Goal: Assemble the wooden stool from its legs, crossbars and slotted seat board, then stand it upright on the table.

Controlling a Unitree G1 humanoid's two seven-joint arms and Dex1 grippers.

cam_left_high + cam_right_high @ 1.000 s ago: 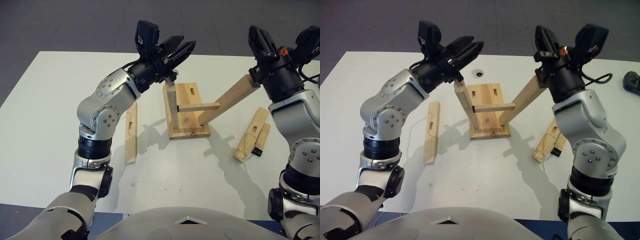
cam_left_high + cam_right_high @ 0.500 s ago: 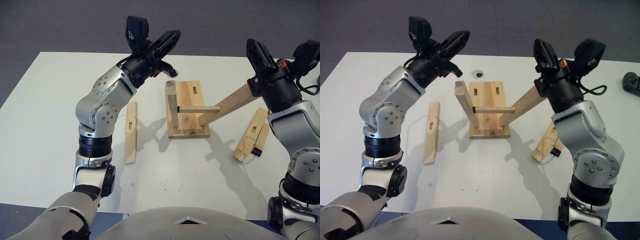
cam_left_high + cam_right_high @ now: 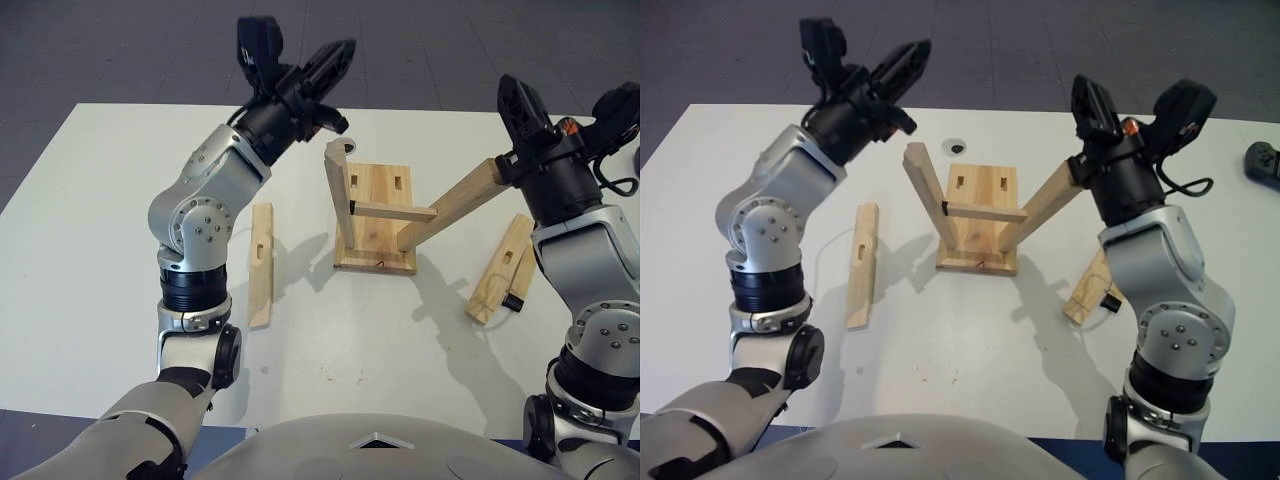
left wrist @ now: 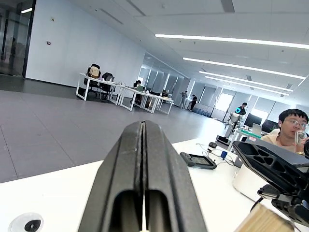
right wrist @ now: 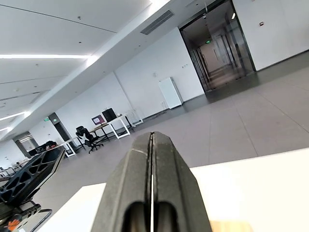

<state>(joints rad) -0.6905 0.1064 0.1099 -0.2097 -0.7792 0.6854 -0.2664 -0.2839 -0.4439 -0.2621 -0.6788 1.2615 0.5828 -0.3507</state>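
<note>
On the white worktop [image 3: 90, 250] we find the slotted seat board [image 3: 372, 240] lying flat near the centre. A first leg [image 3: 341, 190] stands nearly upright at the board's left edge. A second leg [image 3: 452, 203] leans from the board's right side up and out to the right. A crossbar [image 3: 396, 211] runs level between the two legs.

We see the right gripper [image 3: 512, 90] raised at the top of the second leg. Its fingers [image 5: 174, 193] are pressed together and point roughly level, away from us, with nothing between them. The leg's top end meets the gripper body behind them.

The left gripper [image 3: 340, 52] hangs in the air beyond and to the left of the first leg, apart from it. Its fingers [image 4: 169, 193] are likewise pressed together and hold nothing.

A loose leg [image 3: 262, 262] with a slot lies flat to the left of the board. Two more loose wooden pieces [image 3: 500, 268] lie side by side to the right of it.
</note>
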